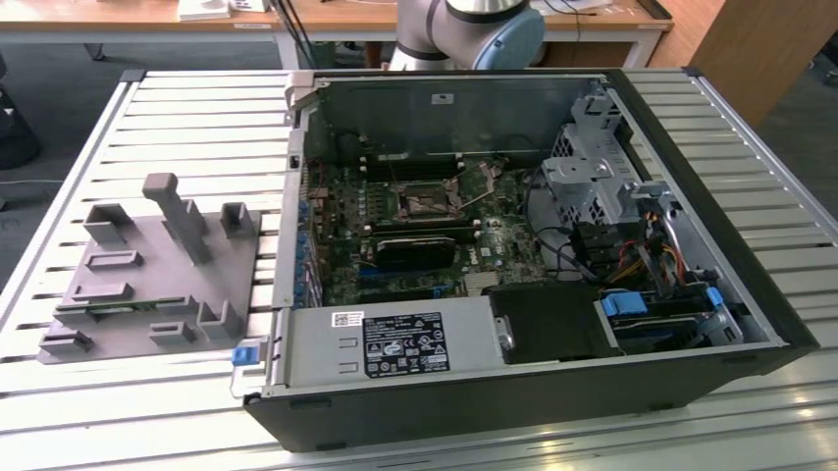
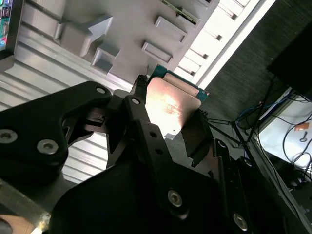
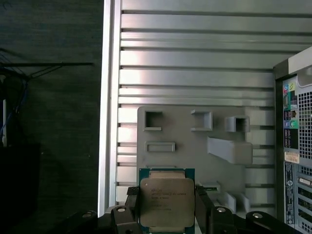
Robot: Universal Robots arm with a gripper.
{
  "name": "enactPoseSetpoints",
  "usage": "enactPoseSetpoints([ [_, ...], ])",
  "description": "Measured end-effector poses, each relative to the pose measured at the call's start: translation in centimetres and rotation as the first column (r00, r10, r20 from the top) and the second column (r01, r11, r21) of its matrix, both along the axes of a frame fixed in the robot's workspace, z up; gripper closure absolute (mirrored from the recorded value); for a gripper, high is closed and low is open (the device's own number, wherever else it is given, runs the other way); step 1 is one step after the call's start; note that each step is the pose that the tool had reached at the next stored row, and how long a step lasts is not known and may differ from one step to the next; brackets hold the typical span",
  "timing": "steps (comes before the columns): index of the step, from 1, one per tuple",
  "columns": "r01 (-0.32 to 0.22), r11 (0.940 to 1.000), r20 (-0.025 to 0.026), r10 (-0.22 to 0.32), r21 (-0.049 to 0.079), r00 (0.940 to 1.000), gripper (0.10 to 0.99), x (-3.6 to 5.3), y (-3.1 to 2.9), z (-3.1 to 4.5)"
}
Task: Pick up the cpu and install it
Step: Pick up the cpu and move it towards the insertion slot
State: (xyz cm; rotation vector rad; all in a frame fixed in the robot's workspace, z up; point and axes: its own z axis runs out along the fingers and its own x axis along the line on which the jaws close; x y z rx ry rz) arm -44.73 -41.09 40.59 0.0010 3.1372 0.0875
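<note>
The cpu [image 3: 167, 201], a flat square chip with a silvery metal top and a green rim, sits clamped between the black fingers [image 3: 132, 210] of my gripper [image 3: 167, 212], which is shut on it. In the second wrist view the cpu [image 2: 170, 103] shows its shiny top, held by the gripper [image 2: 169, 122] above the grey plastic tray [image 2: 122, 29]. The first wrist view looks down on that tray [image 3: 195, 146] from well above. The dark metal-framed motherboard socket [image 1: 426, 203] lies inside the open computer case [image 1: 524, 392] in the exterior view.
The grey tray [image 1: 144, 265] with upright posts lies on the slatted metal table [image 1: 196, 108], at the exterior view's left of the case. The arm's base [image 1: 465, 29] stands behind the case. A power supply [image 1: 392, 343], drive cage [image 1: 590, 177] and cables crowd the case interior.
</note>
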Motion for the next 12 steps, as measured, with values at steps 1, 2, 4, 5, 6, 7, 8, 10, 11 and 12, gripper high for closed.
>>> enactPoseSetpoints([
  [1,0.0,1.0,-0.0001,0.0,0.0,1.0,0.545,0.0,0.0,0.2],
  [2,0.0,1.0,0.0,0.0,0.0,1.0,0.545,0.0,0.0,0.38],
  [4,0.0,1.0,0.0,0.0,0.0,1.0,0.545,0.0,0.0,0.77],
  [5,0.0,1.0,0.0001,0.0,0.0,1.0,0.545,0.0,0.0,0.94],
  [6,0.0,1.0,0.0,0.0,0.0,1.0,0.545,0.0,0.0,1.12],
  [7,0.0,1.0,0.0,0.0,0.0,1.0,0.545,0.0,0.0,1.3],
  [8,0.0,1.0,0.0,0.0,0.0,1.0,0.545,0.0,0.01,1.47],
  [10,0.0,1.0,-0.0001,0.0,0.0,1.0,0.545,0.01,0.02,1.83],
  [11,0.0,1.0,0.0,0.0,0.0,1.0,0.545,0.01,0.03,2.0],
  [12,0.0,1.0,0.0,0.0,0.0,1.0,0.545,0.01,0.04,2.14],
])
